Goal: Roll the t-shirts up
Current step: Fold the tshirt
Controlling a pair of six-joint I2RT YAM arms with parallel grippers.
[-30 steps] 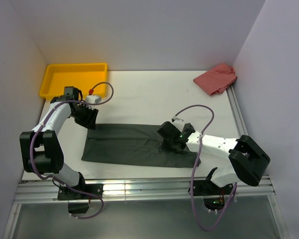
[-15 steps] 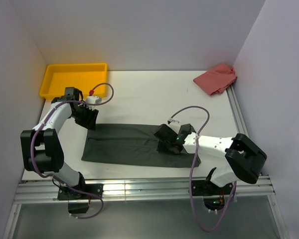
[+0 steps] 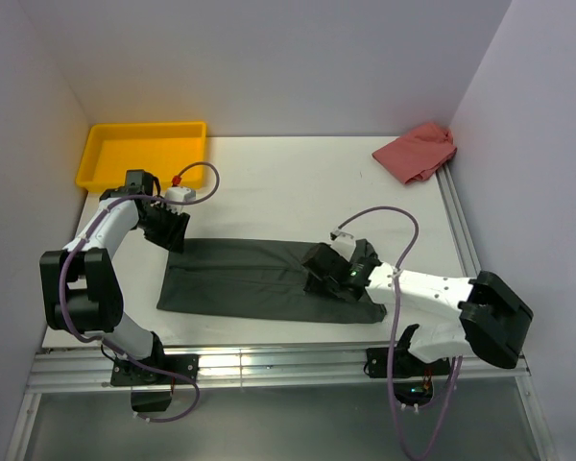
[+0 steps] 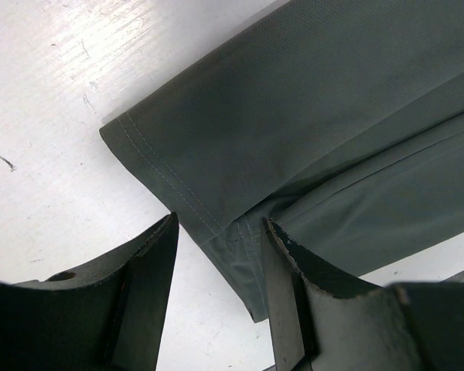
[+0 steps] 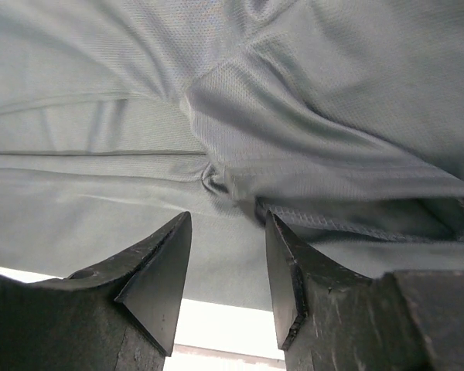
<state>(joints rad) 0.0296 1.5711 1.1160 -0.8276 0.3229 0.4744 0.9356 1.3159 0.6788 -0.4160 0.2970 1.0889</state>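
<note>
The dark charcoal-grey t-shirt (image 3: 259, 279) lies flat on the white table, folded into a long strip running left to right. My left gripper (image 3: 176, 233) is open at the strip's far left corner. In the left wrist view the stitched hem corner (image 4: 216, 224) lies between the two fingers of the left gripper (image 4: 216, 259), which hold nothing. My right gripper (image 3: 319, 272) is open low over the strip's right part. In the right wrist view a bunched fold of the t-shirt (image 5: 240, 178) sits just ahead of the right gripper (image 5: 226, 259), and flat fabric lies between the fingers.
A yellow tray (image 3: 139, 152) stands at the back left corner. A crumpled pink-red cloth (image 3: 418, 152) lies at the back right against the wall. Walls close in on both sides. A metal rail (image 3: 269, 365) runs along the table's near edge.
My right arm's rear links have swung to the right, while its gripper stays over the same right part of the shirt. The left arm has not moved.
</note>
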